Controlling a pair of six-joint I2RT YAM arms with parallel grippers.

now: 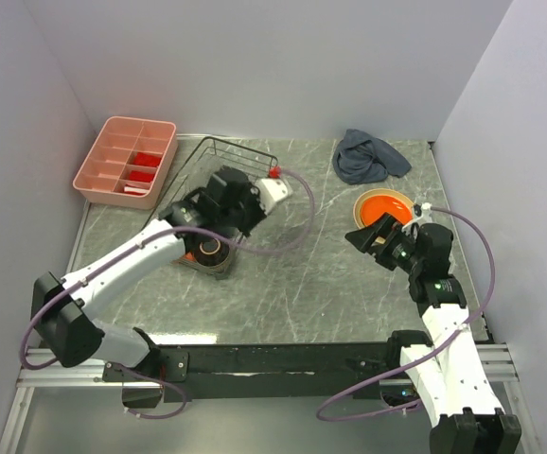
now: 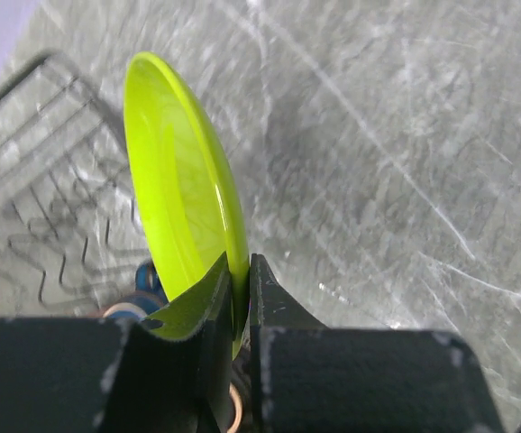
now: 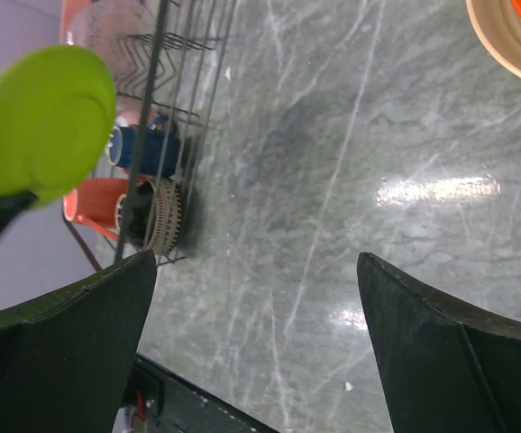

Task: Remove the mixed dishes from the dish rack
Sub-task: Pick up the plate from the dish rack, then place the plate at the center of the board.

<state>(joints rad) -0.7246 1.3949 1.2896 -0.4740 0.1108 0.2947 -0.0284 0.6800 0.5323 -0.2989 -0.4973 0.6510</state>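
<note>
"How far along?"

"The tan plate [image 3: 495,41] is on the table [image 3: 333,180]. My left hand [image 2: 240,298] pinches the green plate [image 2: 175,180], raised by the rack [image 3: 197,54]. My right hand [image 3: 256,262] gapes empty. The blue cup [image 3: 139,149], mug [image 3: 94,203] and bowl [image 3: 159,215] wait inside."

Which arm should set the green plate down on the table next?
Left: the left gripper is shut on the rim of the green plate; the right gripper is open and holds nothing.
</note>
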